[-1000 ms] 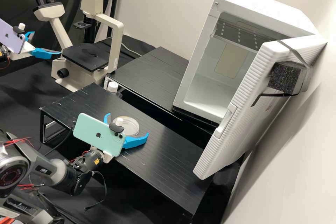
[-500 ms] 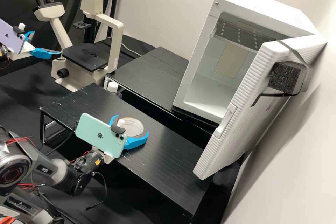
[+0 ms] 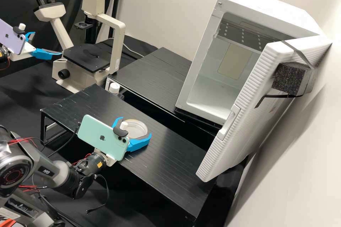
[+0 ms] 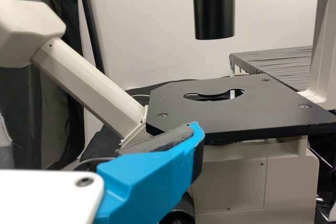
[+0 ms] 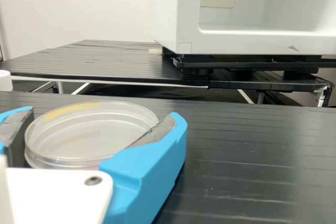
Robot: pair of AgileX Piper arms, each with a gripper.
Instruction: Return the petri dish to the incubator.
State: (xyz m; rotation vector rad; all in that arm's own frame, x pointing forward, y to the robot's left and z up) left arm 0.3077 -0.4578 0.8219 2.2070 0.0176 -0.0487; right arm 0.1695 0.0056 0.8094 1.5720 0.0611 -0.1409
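1. The dish is level and right over the front tabletop, well apart from the incubator; its underside is hidden, so whether it touches the surface cannot be told. A yellow strip shows along its rim.
2. The right gripper is closed on the dish, one blue finger against each side.
3. The left gripper has its fingers spread with nothing between them, beside the black stage of the microscope.
4. The incubator sits on the rear tabletop, its door swung wide and its inside in view. A dark foam block is strapped to the door.
5. A white-capped bottle stands between the front tabletop and the rear one.
6. A green phone is mounted at the right gripper, a purple phone at the left.
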